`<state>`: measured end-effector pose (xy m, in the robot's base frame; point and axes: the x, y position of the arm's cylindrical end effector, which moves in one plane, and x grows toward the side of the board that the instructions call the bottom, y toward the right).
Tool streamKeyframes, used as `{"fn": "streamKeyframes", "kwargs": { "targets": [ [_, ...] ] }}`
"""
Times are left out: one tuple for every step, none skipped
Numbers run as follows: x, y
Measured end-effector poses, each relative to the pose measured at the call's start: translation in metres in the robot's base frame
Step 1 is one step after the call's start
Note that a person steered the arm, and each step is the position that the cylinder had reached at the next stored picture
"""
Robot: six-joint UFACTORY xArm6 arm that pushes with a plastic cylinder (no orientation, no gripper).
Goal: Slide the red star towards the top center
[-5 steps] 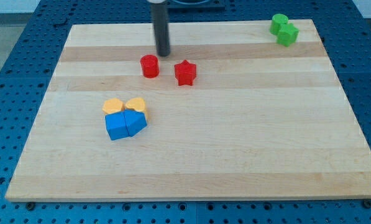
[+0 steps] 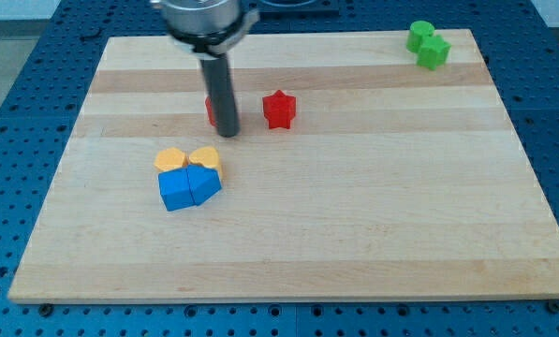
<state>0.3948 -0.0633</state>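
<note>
The red star [image 2: 279, 109] lies on the wooden board [image 2: 354, 206], a little above and left of its middle. My tip [image 2: 228, 133] rests on the board to the star's left and slightly lower. The dark rod stands in front of a red round block [image 2: 210, 110] and hides most of it; only its left edge shows.
Two yellow blocks [image 2: 187, 158] sit against two blue blocks [image 2: 188, 187] below my tip, toward the view's left. Two green blocks [image 2: 427, 44] sit at the board's top right corner. A blue perforated table [image 2: 17, 112] surrounds the board.
My tip has moved down the view, from above the red round block to below it, and now covers that block. The red star has not moved.
</note>
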Motion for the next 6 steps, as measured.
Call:
{"fn": "streamKeyframes", "kwargs": {
  "targets": [
    [-0.009,0.047],
    [-0.031,0.077],
    [-0.063,0.097],
    [-0.093,0.122],
    [-0.098,0.130],
    [-0.098,0.118]
  ]
}}
